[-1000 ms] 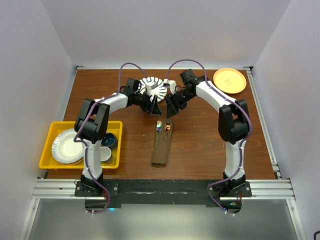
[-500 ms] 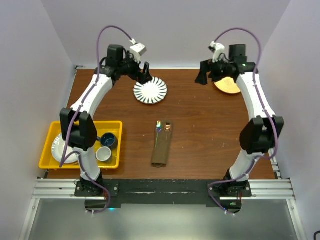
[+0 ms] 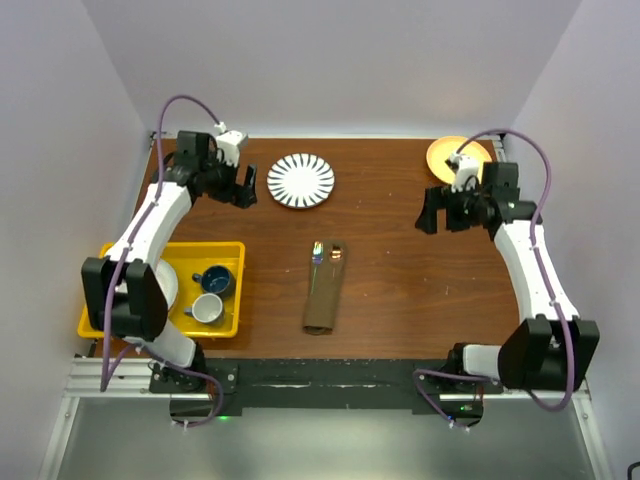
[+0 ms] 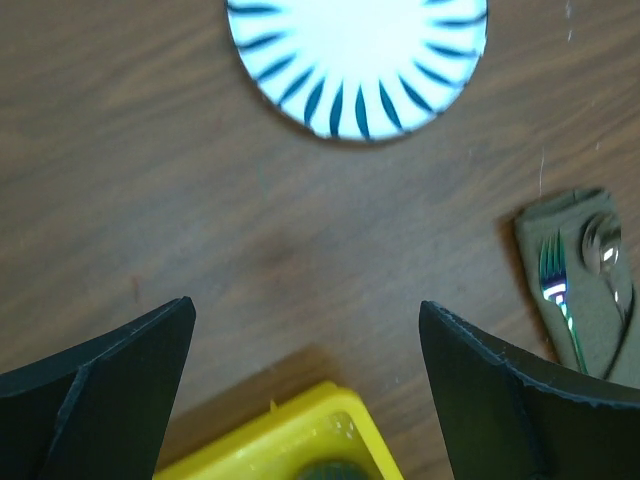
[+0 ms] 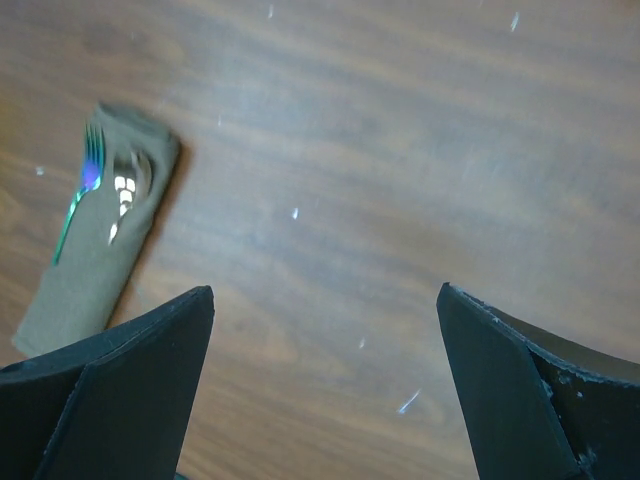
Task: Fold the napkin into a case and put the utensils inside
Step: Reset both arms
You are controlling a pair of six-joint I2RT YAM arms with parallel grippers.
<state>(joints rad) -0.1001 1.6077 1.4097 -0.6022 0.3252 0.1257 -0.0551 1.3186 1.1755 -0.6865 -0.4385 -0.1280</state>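
The napkin lies folded as a long narrow olive-brown case (image 3: 323, 298) in the middle of the table. Two utensils poke out of its far end, an iridescent fork (image 3: 318, 251) and a copper-toned spoon (image 3: 337, 253). The left wrist view shows the case (image 4: 590, 310) with the fork (image 4: 556, 290) at right; the right wrist view has the case (image 5: 90, 260) at left. My left gripper (image 3: 241, 187) (image 4: 306, 303) hangs open and empty at the far left. My right gripper (image 3: 431, 214) (image 5: 325, 289) hangs open and empty over bare wood at the right.
A striped plate (image 3: 301, 180) (image 4: 357, 60) sits far centre. An orange plate (image 3: 452, 155) is at the far right corner, partly behind the right arm. A yellow tray (image 3: 228, 247) (image 4: 290, 440) at the left holds a blue cup (image 3: 215, 280), a white cup (image 3: 207, 308) and a white plate.
Both arms have swung away from the striped plate, out to the left and right sides. Both grippers opened wider. The case and utensils stayed put.
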